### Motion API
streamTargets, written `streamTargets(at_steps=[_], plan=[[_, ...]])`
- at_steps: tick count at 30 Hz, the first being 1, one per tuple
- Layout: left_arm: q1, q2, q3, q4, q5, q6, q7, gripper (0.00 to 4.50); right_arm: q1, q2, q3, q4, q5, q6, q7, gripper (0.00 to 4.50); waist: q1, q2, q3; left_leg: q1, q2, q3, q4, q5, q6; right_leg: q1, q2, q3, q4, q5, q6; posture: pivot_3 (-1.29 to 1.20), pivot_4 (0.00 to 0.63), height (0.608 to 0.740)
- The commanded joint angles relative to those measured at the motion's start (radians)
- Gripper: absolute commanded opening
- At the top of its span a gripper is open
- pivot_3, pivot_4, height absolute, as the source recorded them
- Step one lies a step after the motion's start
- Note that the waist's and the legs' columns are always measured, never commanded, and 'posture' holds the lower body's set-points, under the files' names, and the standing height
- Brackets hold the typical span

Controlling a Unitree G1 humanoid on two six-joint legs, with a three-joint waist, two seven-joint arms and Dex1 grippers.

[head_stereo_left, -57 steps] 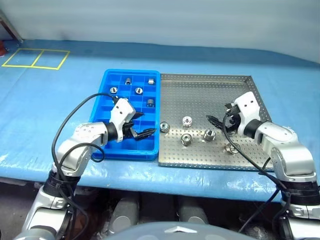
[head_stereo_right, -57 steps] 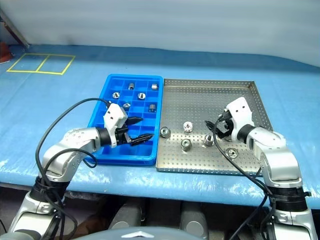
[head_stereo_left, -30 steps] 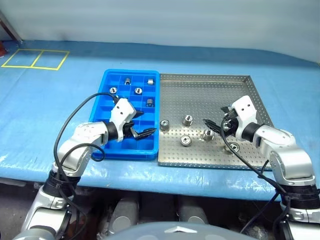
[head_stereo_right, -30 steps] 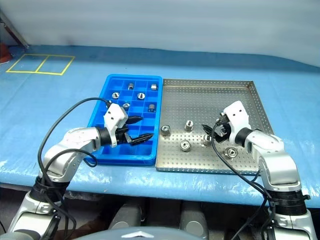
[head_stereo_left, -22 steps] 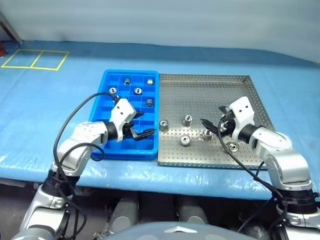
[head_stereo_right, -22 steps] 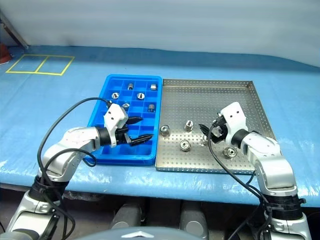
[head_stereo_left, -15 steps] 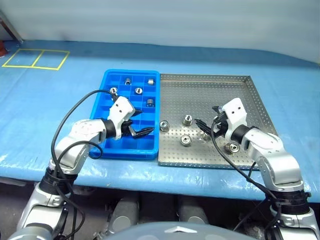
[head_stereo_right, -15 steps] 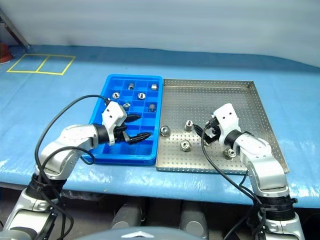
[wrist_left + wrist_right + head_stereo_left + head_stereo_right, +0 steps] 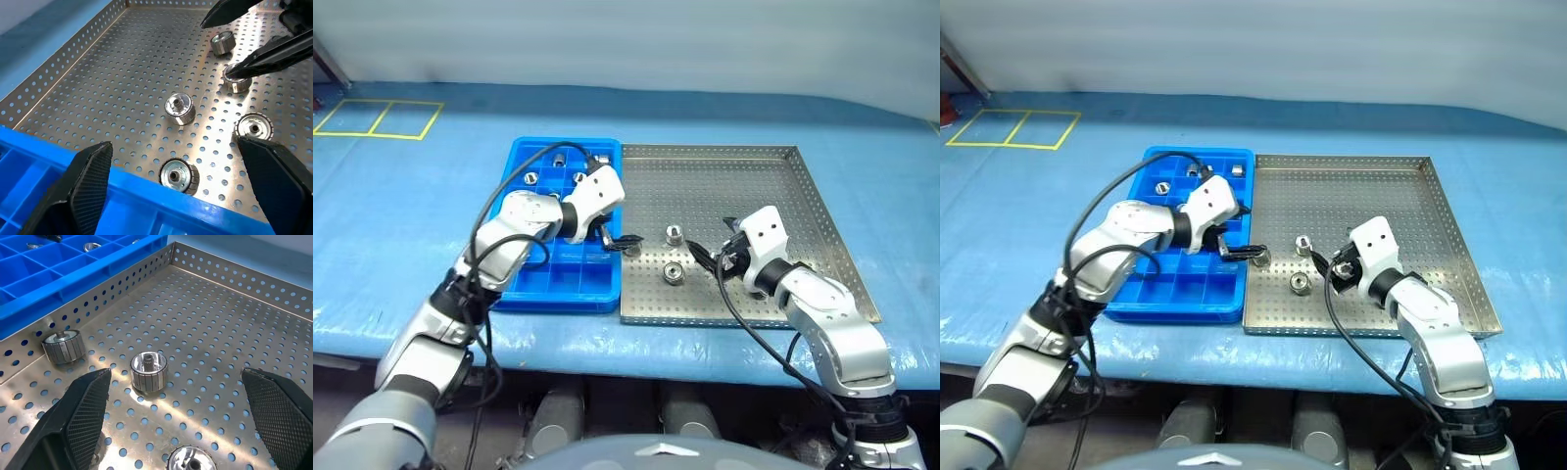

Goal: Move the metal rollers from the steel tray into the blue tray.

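Since the metal rollers (image 9: 180,108) left on the steel tray (image 9: 744,181) look hard, dense and slick, I'd pinch one across its ribbed side. Both grippers, left (image 9: 625,242) and right (image 9: 709,257), hover there, fingers apart, empty, beside the blue tray (image 9: 524,286).

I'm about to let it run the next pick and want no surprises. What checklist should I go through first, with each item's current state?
1. Left gripper open: ok, fingers spread wide in the left wrist view.
2. Right gripper open: ok.
3. Both empty: ok, nothing sits between either pair of fingers.
4. Roller by the steel tray's left rim lined up between the left fingers: ok.
5. Grippers apart: not ok, the right gripper's fingers crowd the same rollers in the left wrist view.
6. Blue tray has free compartments: ok.
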Motion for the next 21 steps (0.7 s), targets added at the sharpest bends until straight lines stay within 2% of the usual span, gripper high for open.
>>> streamTargets(at_steps=[1, 5, 9, 13, 20, 21], plan=[[-0.067, -0.085, -0.012, 0.111, 0.027, -0.047, -0.010, 4.40, 0.012, 0.014, -0.002, -0.066, -0.003, -0.020, -0.021, 4.50, -0.006, 0.000, 0.000, 0.000, 0.000, 0.000, 0.000, 0.000, 0.000, 0.000, 0.000, 0.000, 0.000, 0.000, 0.000, -0.11, 0.150, 0.740], [-0.137, -0.211, -0.016, 0.321, 0.083, -0.087, 0.044, 4.40, 0.039, 0.020, -0.008, -0.096, -0.002, -0.013, -0.038, 4.50, -0.018, 0.000, 0.000, 0.000, 0.000, 0.000, 0.001, 0.000, 0.000, 0.000, 0.000, 0.000, 0.000, 0.001, 0.001, -0.16, 0.150, 0.740], [-0.184, -0.289, -0.007, 0.499, 0.132, -0.131, 0.099, 4.40, 0.066, 0.019, -0.017, -0.131, -0.001, -0.004, -0.050, 4.50, -0.038, 0.000, 0.000, 0.000, 0.000, 0.001, 0.001, 0.000, 0.001, 0.000, 0.000, 0.001, 0.000, 0.001, 0.002, -0.19, 0.150, 0.740], [-0.211, -0.337, 0.005, 0.627, 0.165, -0.167, 0.124, 4.40, 0.079, 0.018, -0.022, -0.148, -0.004, 0.000, -0.063, 4.50, -0.057, 0.000, 0.000, 0.000, 0.000, 0.001, 0.001, 0.000, 0.001, 0.000, 0.000, 0.002, 0.000, 0.001, 0.002, -0.21, 0.150, 0.740], [-0.237, -0.391, 0.041, 0.754, 0.203, -0.218, 0.180, 4.40, 0.071, 0.016, -0.023, -0.154, -0.003, 0.004, -0.072, 4.50, -0.059, 0.000, 0.000, 0.000, 0.000, 0.002, 0.002, 0.000, 0.001, 0.000, 0.000, 0.002, 0.001, 0.002, 0.003, -0.21, 0.150, 0.740], [-0.238, -0.398, 0.055, 0.758, 0.199, -0.224, 0.188, 4.24, 0.070, 0.016, -0.022, -0.154, -0.004, 0.004, -0.072, 4.50, -0.059, 0.000, 0.000, 0.000, 0.000, 0.002, 0.002, 0.000, 0.001, 0.000, 0.000, 0.002, 0.001, 0.002, 0.003, -0.21, 0.150, 0.740]])
